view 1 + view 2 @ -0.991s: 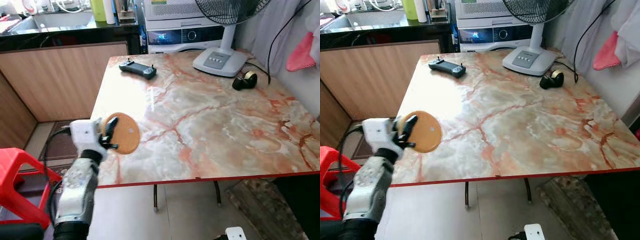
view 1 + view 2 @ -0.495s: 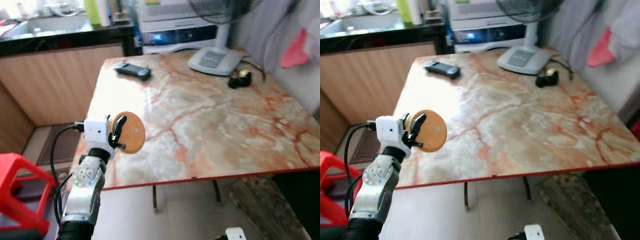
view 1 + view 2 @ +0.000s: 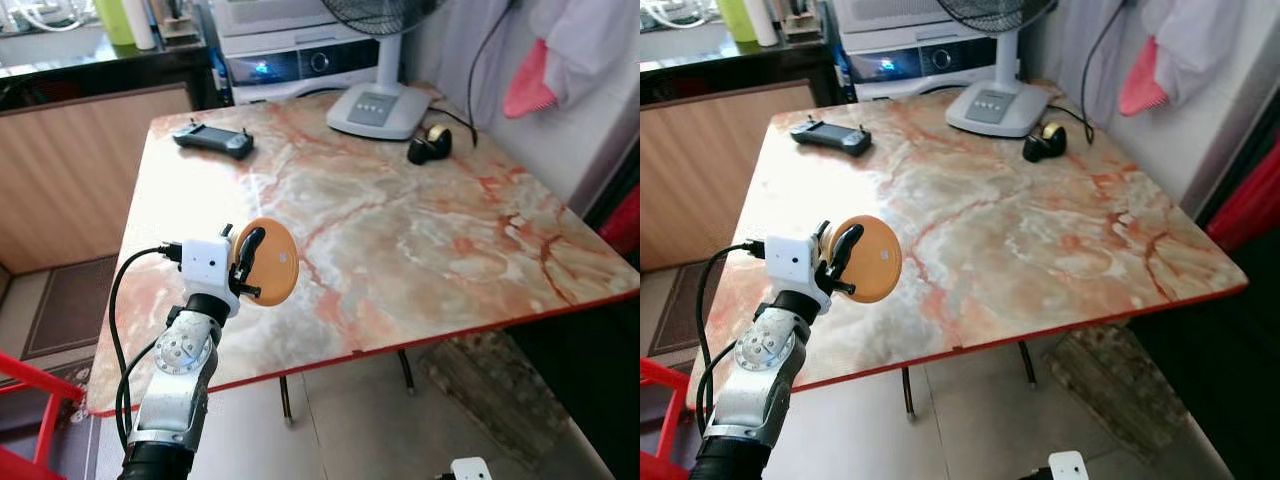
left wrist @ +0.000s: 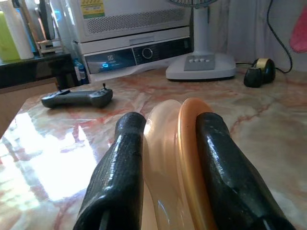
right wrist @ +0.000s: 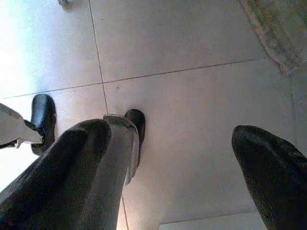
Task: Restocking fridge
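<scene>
One clear round container with an orange lid (image 3: 272,262) stays pinched in the left hand (image 3: 246,264) while the view swings right across the marble worktop (image 3: 420,240). The right hand (image 5: 168,158) hangs wide over floor tiles; I judge the fridge is not yet reached.

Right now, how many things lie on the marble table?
3: a black controller at the far left, a fan base at the far edge, a tape roll beside it.

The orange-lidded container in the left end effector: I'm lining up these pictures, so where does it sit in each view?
Left eye view: orange-lidded container, held above the table's near left part.
Right eye view: same container, left of centre.
Left wrist view: edge-on between the two black fingers.
Right wrist view: floor tiles, no container.
Shared landmark: black controller.
</scene>
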You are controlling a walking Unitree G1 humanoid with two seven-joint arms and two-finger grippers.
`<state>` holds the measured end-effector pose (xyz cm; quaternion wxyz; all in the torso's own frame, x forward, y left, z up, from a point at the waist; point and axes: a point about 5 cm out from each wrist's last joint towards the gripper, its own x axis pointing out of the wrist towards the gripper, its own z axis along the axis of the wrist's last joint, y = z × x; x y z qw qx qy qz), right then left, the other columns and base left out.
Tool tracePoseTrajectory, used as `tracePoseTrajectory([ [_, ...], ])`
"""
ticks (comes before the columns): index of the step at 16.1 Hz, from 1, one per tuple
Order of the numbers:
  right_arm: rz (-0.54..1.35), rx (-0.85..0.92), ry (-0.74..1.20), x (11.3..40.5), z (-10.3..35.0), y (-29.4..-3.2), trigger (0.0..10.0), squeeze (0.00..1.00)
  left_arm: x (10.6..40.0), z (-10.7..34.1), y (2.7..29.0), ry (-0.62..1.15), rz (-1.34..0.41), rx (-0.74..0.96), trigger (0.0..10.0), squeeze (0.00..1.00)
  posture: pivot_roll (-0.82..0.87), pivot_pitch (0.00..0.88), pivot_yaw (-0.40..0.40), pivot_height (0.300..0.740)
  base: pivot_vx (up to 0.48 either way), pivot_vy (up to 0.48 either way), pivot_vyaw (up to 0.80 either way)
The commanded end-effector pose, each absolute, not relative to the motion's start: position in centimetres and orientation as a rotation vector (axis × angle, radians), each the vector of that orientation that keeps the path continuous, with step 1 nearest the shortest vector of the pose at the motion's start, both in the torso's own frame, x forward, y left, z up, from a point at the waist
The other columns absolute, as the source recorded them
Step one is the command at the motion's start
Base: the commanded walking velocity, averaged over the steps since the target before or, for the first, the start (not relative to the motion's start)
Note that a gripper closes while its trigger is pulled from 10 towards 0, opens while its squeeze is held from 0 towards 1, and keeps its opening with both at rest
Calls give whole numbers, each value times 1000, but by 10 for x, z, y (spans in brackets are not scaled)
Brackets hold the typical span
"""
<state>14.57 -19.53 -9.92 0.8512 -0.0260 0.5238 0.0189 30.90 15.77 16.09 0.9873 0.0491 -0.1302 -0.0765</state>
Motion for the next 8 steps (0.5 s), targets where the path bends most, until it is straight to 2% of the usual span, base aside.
tracePoseTrajectory([
  [1, 45, -50, 1109, 144, -100, -194, 10000, 0, 308, 165, 160, -283, -154, 123, 10000, 0, -3, 0, 45, 740, 0, 0, -800],
  [8, 38, -46, 1106, 145, -100, -195, 10000, 0, 308, 165, 158, -290, -176, 155, 10000, 0, 1, 0, 39, 740, 0, 0, -800],
])
